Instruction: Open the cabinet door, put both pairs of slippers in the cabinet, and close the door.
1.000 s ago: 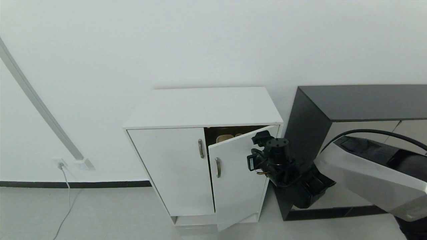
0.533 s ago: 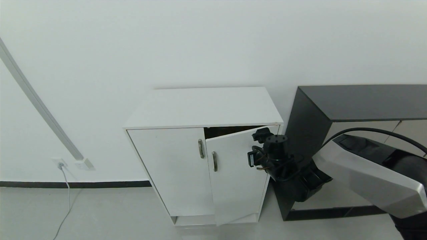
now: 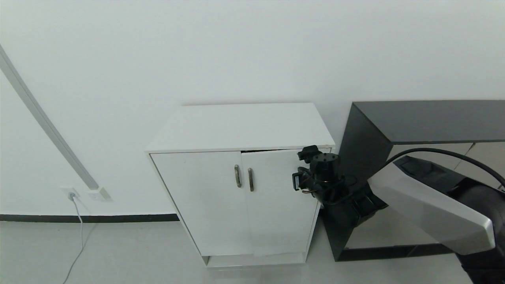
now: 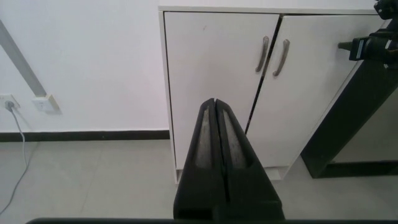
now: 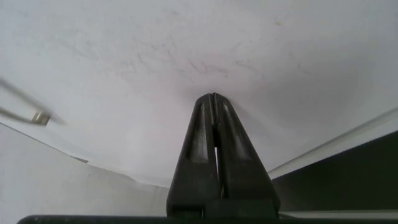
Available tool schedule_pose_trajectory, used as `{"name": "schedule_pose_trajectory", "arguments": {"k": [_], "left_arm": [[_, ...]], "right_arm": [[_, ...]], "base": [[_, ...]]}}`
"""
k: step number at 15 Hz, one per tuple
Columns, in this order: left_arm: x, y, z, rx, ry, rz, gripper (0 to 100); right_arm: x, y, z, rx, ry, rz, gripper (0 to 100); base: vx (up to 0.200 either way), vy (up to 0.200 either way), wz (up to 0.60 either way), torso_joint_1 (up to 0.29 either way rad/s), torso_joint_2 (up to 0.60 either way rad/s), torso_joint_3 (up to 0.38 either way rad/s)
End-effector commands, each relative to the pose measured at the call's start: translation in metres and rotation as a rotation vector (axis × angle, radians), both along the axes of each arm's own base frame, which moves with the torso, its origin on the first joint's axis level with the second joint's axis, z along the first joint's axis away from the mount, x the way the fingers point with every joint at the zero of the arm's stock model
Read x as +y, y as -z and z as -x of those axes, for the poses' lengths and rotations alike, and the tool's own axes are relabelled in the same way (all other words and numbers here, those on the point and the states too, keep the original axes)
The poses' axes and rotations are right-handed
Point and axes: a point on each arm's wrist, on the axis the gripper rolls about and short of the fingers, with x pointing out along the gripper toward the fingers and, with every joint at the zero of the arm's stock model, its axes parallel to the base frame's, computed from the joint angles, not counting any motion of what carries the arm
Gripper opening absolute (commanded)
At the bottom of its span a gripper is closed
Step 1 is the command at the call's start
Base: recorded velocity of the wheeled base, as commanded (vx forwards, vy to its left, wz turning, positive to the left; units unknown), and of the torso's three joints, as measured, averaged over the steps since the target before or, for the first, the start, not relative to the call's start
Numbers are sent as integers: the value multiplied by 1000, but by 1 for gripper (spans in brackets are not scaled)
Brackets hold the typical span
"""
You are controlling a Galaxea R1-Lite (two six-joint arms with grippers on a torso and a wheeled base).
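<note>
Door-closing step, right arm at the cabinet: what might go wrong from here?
1. A thin dark gap shows above the right door, so it may not be flush; if the right gripper, shut with its tips at the panel, backs off now, the door may sit ajar.
2. The right arm works close beside the black sideboard; retracting might clip its edge.

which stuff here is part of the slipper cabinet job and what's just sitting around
Job:
white two-door cabinet
its right door, almost shut
right end effector, shut, tip against that door
left end effector, shut, out in front

Just there:
black glossy side unit
white wall socket with grey cable
grey slanted wall strip
</note>
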Motion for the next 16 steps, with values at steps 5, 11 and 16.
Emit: {"name": "schedule_pose_trajectory", "arguments": {"k": [5,11,16], "left_arm": [[0,0,0,1,-1,0,0],[0,0,0,1,-1,0,0],[0,0,0,1,-1,0,0]], "right_arm": [[-1,3,-4,1,6,0,0],[-1,0,-9,-5,11,-4,0],[-1,1,-8,-4,11,-4,0]], "base": [[0,0,0,0,0,0],[0,0,0,0,0,0],[0,0,0,0,0,0]]}}
